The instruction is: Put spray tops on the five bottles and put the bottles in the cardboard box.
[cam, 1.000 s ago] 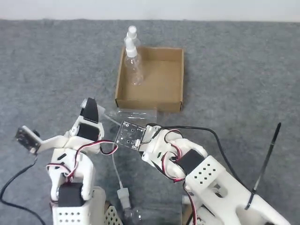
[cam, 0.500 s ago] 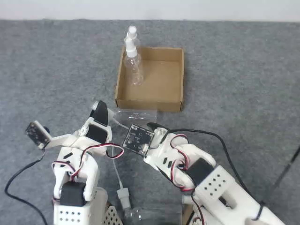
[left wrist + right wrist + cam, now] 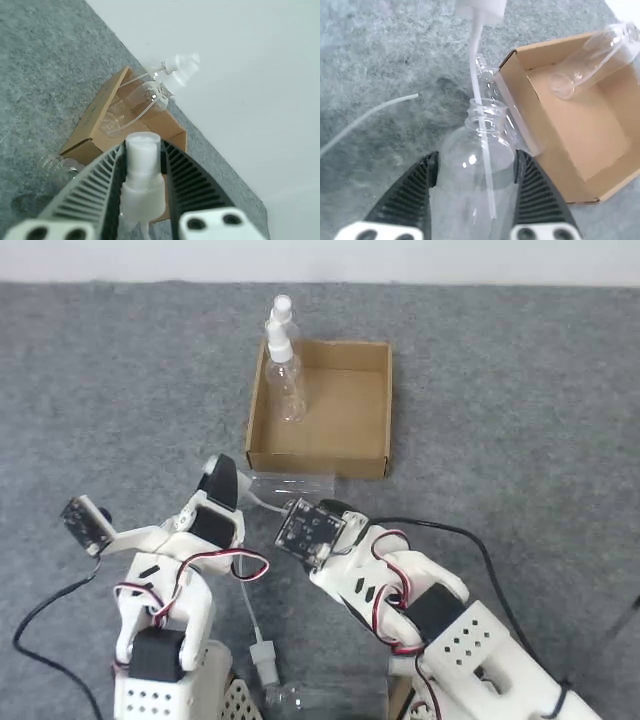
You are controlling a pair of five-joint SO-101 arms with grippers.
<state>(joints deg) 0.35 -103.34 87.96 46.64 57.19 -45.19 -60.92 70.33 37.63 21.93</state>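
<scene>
Left gripper [image 3: 142, 146] closed tight on spray top [image 3: 144, 185]. Right gripper [image 3: 476, 154] clasps the bottle [image 3: 455, 165], neck facing that top, so I can thread the tube. Cardboard box [image 3: 585, 135] lies just beyond both.

Plain brown cardboard box [image 3: 345, 415]. Clear bottles [image 3: 285, 390] with white spray tops [image 3: 281, 308]. Mottled grey table [image 3: 520, 420]; white arms [image 3: 160, 585] with red and black wires [image 3: 215, 558].
</scene>
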